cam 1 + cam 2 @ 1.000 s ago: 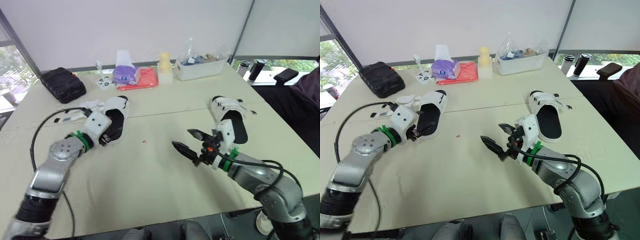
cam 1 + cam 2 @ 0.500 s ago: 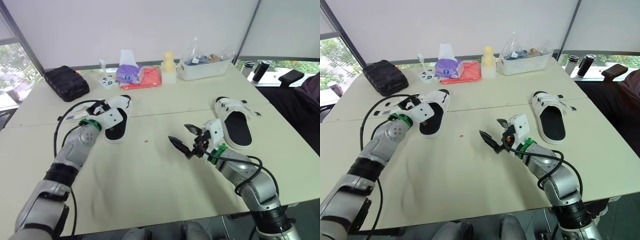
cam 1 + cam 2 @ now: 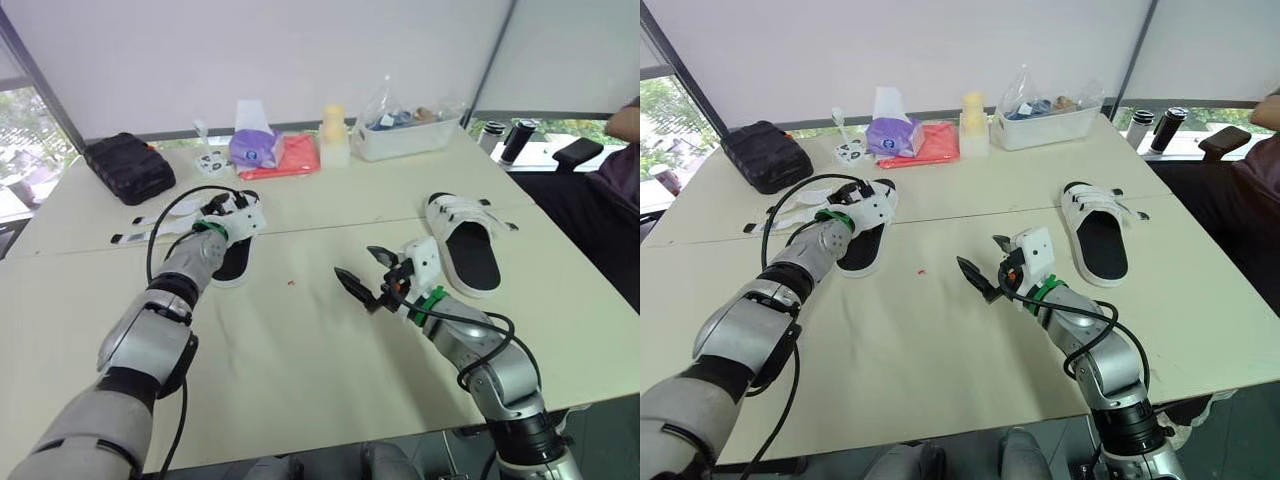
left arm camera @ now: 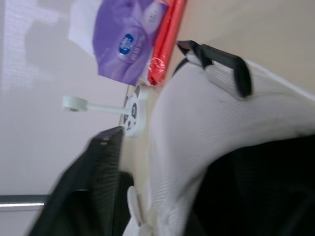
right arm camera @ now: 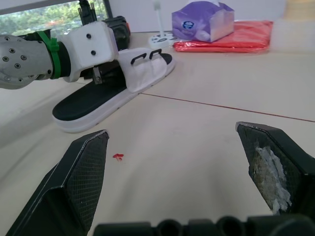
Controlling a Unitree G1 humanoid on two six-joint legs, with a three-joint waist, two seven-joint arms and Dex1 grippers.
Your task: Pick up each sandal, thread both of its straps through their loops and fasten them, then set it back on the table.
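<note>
The left sandal [image 3: 238,252], white with a black footbed, lies flat on the table [image 3: 300,370]. My left gripper [image 3: 226,212] sits right at its far strap end, where two black loops [image 5: 142,56] stand on the white upper [image 4: 216,123]. White strap ends [image 3: 140,232] trail out to that sandal's left. The right sandal [image 3: 470,250] lies to the right with its straps across the top. My right gripper [image 3: 358,264] hovers open over the table's middle between the two sandals, holding nothing.
Along the far edge stand a black case [image 3: 125,168], a purple tissue pack [image 3: 255,147], a red packet [image 3: 292,156], a yellow-lidded bottle [image 3: 333,135] and a clear bin [image 3: 405,132]. A person's arm [image 3: 625,120] shows at the far right.
My left arm has stretched forward, carrying its gripper from the left sandal's heel side to its far strap end. The right gripper has stayed open, hardly moving. The camera has shifted.
</note>
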